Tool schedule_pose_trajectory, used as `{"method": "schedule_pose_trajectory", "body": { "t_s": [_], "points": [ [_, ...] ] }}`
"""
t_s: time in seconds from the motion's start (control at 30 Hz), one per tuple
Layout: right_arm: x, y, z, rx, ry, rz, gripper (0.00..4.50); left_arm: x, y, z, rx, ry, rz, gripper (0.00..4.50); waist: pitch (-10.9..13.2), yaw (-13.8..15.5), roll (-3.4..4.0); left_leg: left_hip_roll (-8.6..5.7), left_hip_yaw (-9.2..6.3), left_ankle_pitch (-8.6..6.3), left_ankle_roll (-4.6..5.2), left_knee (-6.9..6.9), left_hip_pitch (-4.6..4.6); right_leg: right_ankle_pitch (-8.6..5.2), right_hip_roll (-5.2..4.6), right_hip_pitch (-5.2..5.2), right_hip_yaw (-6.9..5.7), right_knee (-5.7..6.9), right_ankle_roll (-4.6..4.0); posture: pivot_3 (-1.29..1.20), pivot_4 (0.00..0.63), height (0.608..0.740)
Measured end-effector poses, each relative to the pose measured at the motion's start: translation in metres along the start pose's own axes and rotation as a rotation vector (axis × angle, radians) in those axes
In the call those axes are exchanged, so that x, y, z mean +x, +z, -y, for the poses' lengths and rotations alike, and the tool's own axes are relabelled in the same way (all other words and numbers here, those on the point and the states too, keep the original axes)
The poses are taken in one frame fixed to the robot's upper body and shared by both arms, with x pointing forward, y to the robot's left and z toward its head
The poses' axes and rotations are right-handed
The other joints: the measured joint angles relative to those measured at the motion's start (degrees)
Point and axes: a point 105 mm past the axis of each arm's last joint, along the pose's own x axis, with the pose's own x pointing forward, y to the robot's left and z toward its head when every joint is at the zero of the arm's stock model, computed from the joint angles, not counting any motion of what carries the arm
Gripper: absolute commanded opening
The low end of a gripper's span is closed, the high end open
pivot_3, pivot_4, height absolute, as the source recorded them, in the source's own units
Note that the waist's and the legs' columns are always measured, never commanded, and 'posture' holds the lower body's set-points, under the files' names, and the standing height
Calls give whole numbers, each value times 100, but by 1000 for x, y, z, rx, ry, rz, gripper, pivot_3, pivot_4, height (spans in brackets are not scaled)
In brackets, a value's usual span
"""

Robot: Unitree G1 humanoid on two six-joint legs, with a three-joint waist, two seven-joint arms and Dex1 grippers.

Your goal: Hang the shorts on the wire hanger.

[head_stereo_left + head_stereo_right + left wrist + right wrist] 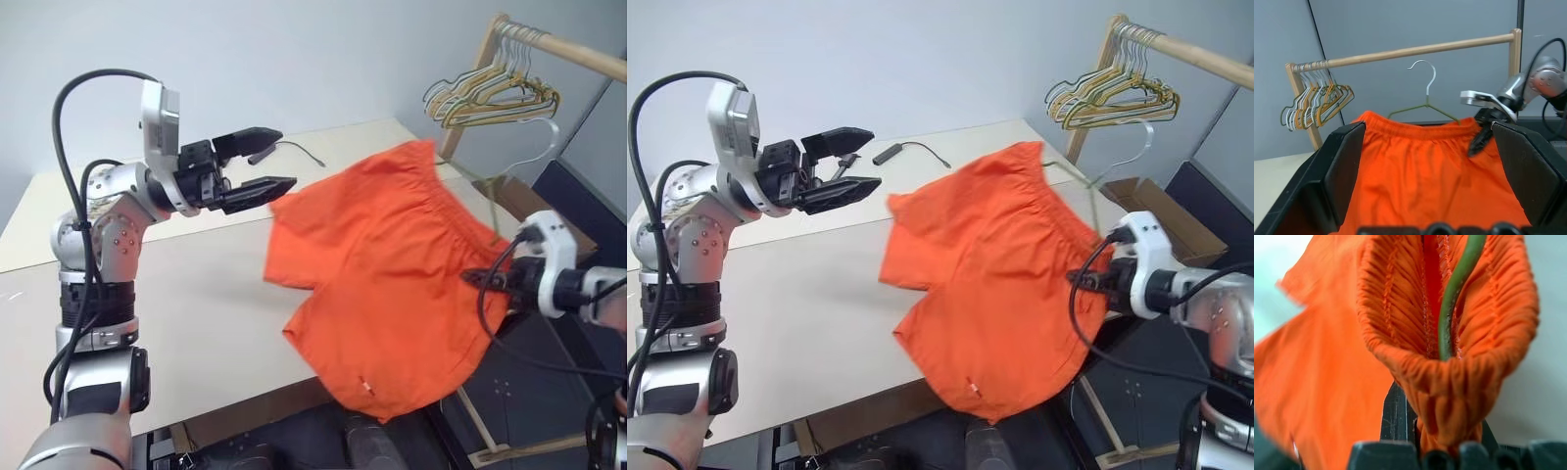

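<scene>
With the waistband pinched: the right gripper (1095, 279) is clamping the shorts (994, 274) and the hanger (1425, 106) wire together, so the cloth is draping free off the table (803, 294) edge.
Left gripper (844, 164): jaws wide, holding nothing, hovering beside the shorts.
Hanger: threaded inside the waistband, hook poking above.
Rack (1410, 49): standing behind, presumably the destination.

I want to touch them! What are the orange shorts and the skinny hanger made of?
The shorts look like soft woven cloth, matte: they fold, drape, and bunch at the stretchy waistband. The wire hanger looks like thin bent metal, dull olive with a shinier hook, probably coated.
</scene>
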Motion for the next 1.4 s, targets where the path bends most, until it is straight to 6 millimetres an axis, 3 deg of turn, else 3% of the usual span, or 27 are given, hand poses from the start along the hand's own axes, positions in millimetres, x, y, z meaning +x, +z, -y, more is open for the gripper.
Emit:
{"method": "schedule_pose_trajectory", "body": {
  "t_s": [0.3, 0.7, 1.0, 1.3, 1.4],
  "points": [
    [-24, 40, 58, 152, -379, 116, 0, 0, -1, 3, -11, -6, 18, 4476, -17, -125, 28, 0, 13, -1, 2, -2, 0, 0, 2, 2, 10, -2, 1, -293, 31, 740],
    [-45, 63, 97, 432, -630, 197, 0, 6, 5, 8, -18, -37, 69, 4476, -22, -281, 37, 2, 23, -2, 6, -4, 3, 0, 5, 8, 21, -4, 2, -296, 30, 740],
    [-64, 56, 120, 627, -756, 190, 0, 7, 9, 8, -13, -33, 85, 4476, -27, -292, 45, 9, 38, -5, 12, -6, 14, 0, 17, 19, 30, -10, 3, -289, 30, 740],
    [-66, 42, 129, 717, -807, 133, 0, 9, 19, 5, -35, -14, 120, 4476, -27, -292, 45, 13, 57, -10, 20, -9, 34, -1, 25, 35, 49, -16, 5, -286, 31, 740],
    [-65, 40, 131, 730, -814, 122, 0, 10, 20, 5, -46, -11, 127, 4476, -25, -290, 46, 17, 62, -19, 33, -19, 88, -5, 30, 92, 51, -40, 11, -277, 30, 740]
  ]
}}
